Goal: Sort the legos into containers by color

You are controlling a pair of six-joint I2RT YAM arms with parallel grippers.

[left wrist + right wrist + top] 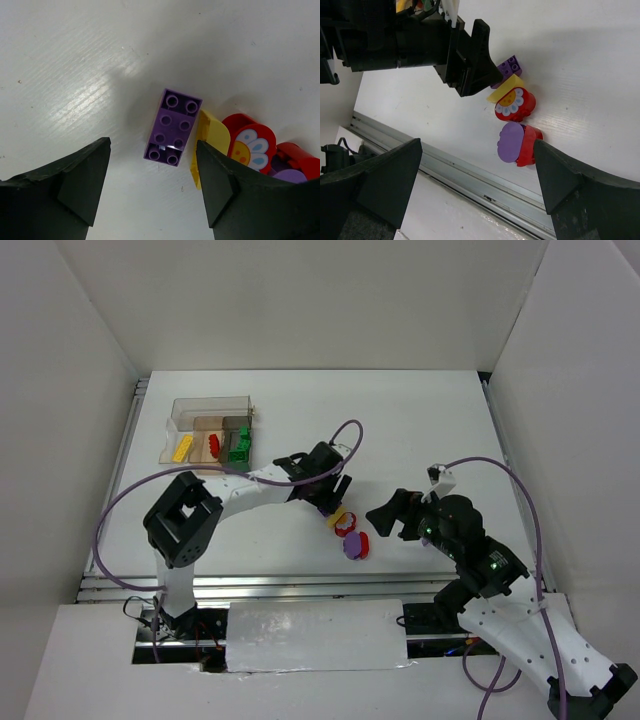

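Left gripper (151, 165) is hovering low over the white table (420, 430), a little toward 6 o'clock of its centre. Its fingers (75, 185) are standing apart, released, straddling a purple brick (172, 126) without touching it; a gap of bare table is showing only on its 9 o'clock side in the left wrist view. The brick is lying flat, studs up, two by four, with its long axis running roughly 12 to 6 o'clock in the left wrist view. A yellow piece (210, 137) is sitting against its 3 o'clock side, and a red flower-print piece (250, 145) is lying just beyond that. At 5 o'clock of this group in the top view, a purple disc (510, 142) is resting against a red piece (531, 145). Right gripper (477, 150) is hanging at 3 o'clock of the cluster, near but apart from it, with its jaws spread wide and holding nothing. The clear box (210, 405) is standing at 10 o'clock on the table, well apart from both grippers. Inside it a yellow bar (183, 448), a red lego (213, 445) and green legos (240, 445) are lying side by side, from the 9 o'clock end to the 3 o'clock end. I cannot make out the partitions between them.
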